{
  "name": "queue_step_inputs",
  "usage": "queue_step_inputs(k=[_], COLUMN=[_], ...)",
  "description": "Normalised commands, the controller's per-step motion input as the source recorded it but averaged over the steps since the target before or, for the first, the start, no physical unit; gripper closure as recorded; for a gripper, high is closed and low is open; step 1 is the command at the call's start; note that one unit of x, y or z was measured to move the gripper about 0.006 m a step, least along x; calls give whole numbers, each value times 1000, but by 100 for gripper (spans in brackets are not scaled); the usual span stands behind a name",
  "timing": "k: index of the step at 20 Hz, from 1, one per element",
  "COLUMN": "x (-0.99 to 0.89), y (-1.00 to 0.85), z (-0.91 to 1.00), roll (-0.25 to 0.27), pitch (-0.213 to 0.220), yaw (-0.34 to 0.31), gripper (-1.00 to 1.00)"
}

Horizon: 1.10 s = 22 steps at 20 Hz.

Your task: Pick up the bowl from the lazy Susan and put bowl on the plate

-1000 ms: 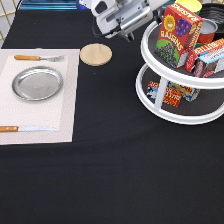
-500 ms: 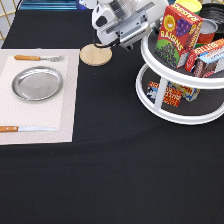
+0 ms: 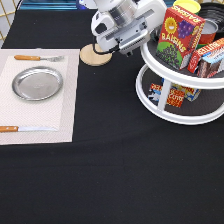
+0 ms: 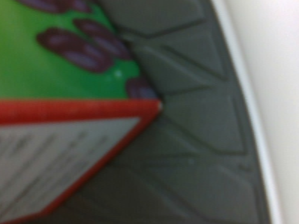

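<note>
Although only a dark, glossy edge of the bowl [image 3: 214, 8] shows, at the exterior view's top right, I judge that it sits at the far side of the upper tier of the lazy Susan [image 3: 175, 116], behind a can [image 3: 207, 30] and a raisin box [image 3: 177, 37]; it is not yet picked up. The gripper [image 3: 125, 42] hangs at the upper tier's edge on the exterior view's left, just beside the raisin box and well apart from the bowl, and I cannot tell whether its jaws are open or closed. The wrist view looks closely at the green raisin box [image 4: 48, 60], the dark grey shelf surface [image 4: 191, 150] and the white rim [image 4: 281, 100], with no bowl in it. The plate [image 3: 37, 83] lies bare on a pale placemat [image 3: 65, 115], between a fork [image 3: 37, 58] and a knife [image 3: 25, 129], with a wooden coaster [image 3: 95, 56] near the mat. By its shine, the bowl is probably stiff and smooth, so slippery for metal pads, and maybe fragile if it is ceramic; its weight I cannot judge. I think the wide flat rim is the best place to pinch, one jaw inside and one outside, on a side free from the can.
</note>
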Motion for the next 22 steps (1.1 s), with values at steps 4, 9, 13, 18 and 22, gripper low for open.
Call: queue_step_inputs(k=[4,9,13,18,22], x=[825,861,623,62,-180], y=[-71,-59,-124,-101,-5], z=[0,1,1,247,599], roll=[-5,0,4,5,-11], pitch=[51,68,78,23,-2], yaw=[0,3,20,12,0], gripper=[-100,-100,-100,-100,-100])
